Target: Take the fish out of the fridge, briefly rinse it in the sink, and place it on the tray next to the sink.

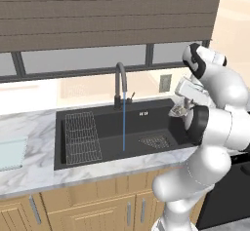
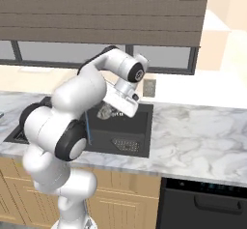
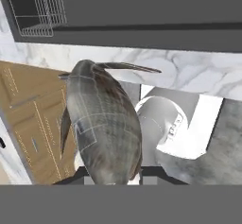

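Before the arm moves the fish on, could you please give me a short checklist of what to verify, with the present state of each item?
1. Fish held in gripper: ok.
2. Water running from faucet: ok.
3. Fish under the stream: not ok, it hangs near the right end of the sink.
4. Tray left of the sink, bare: ok.
5. Wire rack clear of the stream: ok.

Arm [image 2: 72, 102]: glossy white rounded link shells, black bands at joints, boxy white hand; no visible cables.
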